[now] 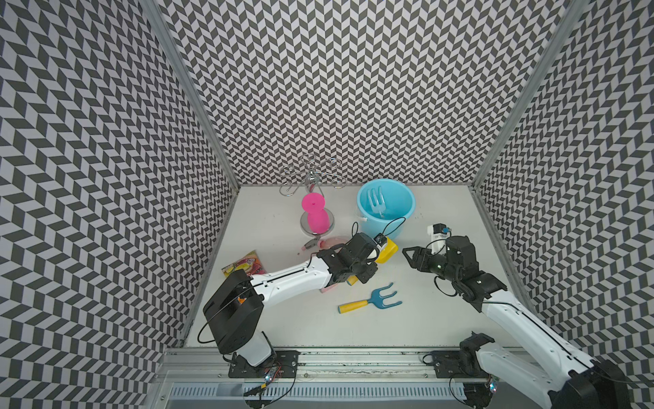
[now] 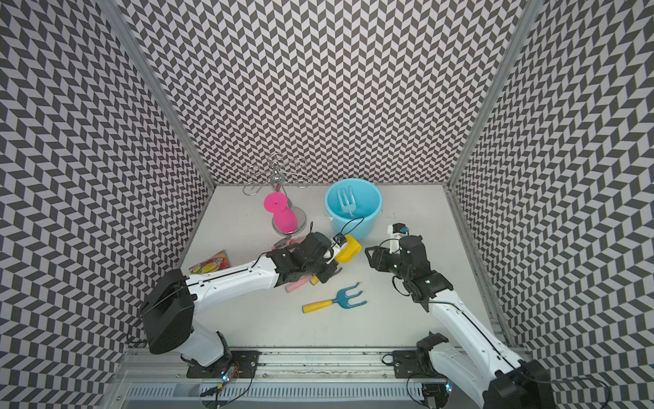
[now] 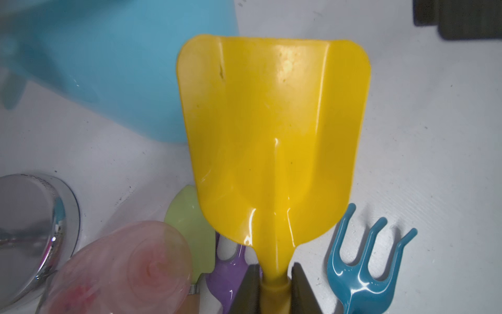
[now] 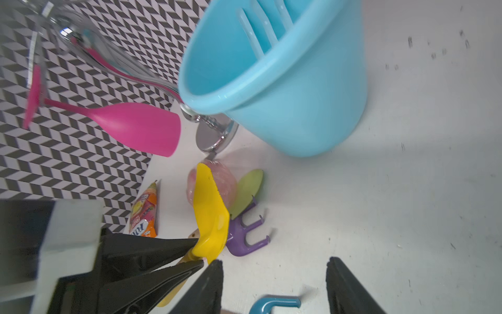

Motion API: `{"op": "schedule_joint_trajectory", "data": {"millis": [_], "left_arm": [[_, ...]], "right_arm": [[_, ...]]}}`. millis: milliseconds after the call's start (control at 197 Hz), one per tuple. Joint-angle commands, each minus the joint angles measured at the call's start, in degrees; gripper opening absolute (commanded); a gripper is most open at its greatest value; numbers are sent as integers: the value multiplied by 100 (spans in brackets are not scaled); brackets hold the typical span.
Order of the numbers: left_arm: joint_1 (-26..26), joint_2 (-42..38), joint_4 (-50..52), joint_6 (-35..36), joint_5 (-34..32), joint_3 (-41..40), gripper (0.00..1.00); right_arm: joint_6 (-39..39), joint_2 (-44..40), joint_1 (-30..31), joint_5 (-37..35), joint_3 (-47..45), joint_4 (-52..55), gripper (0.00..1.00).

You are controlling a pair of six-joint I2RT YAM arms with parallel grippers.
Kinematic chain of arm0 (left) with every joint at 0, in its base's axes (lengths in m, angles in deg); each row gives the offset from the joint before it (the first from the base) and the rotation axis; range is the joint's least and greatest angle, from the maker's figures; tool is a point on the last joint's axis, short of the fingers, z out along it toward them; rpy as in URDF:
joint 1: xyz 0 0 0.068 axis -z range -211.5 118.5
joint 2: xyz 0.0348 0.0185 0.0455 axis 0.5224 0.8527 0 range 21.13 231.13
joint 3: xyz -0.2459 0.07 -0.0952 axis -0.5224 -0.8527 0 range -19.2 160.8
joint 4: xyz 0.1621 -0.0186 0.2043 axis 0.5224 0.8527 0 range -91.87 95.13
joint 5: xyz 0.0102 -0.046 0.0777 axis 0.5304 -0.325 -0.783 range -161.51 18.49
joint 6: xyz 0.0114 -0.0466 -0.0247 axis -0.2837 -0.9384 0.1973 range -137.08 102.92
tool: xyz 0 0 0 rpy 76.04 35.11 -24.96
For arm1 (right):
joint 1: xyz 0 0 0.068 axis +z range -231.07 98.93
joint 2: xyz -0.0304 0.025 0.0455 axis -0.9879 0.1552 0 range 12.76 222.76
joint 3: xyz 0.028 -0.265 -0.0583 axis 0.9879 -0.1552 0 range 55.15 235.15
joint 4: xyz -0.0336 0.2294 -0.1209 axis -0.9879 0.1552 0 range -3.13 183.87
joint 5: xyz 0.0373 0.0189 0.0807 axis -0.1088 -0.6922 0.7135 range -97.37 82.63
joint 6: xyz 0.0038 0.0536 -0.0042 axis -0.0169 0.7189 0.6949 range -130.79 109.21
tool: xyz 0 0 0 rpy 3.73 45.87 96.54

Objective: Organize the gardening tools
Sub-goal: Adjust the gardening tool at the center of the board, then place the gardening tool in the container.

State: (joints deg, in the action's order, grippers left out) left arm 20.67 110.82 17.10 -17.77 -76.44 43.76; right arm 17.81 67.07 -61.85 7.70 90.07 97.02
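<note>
We see the left gripper pinching the yellow shovel at the neck of its handle, one finger on each side. The blade is raised above the bench, just beside the blue bucket. The pale-blue fork stands inside that bucket. Under and behind the shovel we find the green trowel, the purple fork and the pinkish spray bottle, lying close together. The blue rake lies alone on the bench, nearer the arms' bases. The right gripper hangs near the shovel with its jaws spread and nothing between them.
</note>
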Motion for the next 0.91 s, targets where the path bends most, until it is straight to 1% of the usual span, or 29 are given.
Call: {"op": "schedule_joint_trajectory", "data": {"millis": [0,106,289,425,537,684,902], "left_arm": [[-161,-328,-566,-243,-19,409,0],[-248,-315,-794,-255,-43,794,0],[-474,156,-1142,-392,-30,1701,0],[-629,718,-1295,-494,86,2471,0],[-683,1262,-1427,-459,86,3082,0],[-757,2035,-1449,-476,271,3908,0],[-906,2898,-1573,-500,297,4744,0]], "right_arm": [[38,-191,-109,53,179,-321,62],[41,-261,-211,55,109,-303,62],[147,-433,-252,107,-167,-367,62],[201,-513,-252,176,-317,-410,62],[113,-559,-253,198,-310,-295,61],[-24,-622,-252,117,-265,-168,61],[-91,-724,-252,-90,-338,-97,61]]}}
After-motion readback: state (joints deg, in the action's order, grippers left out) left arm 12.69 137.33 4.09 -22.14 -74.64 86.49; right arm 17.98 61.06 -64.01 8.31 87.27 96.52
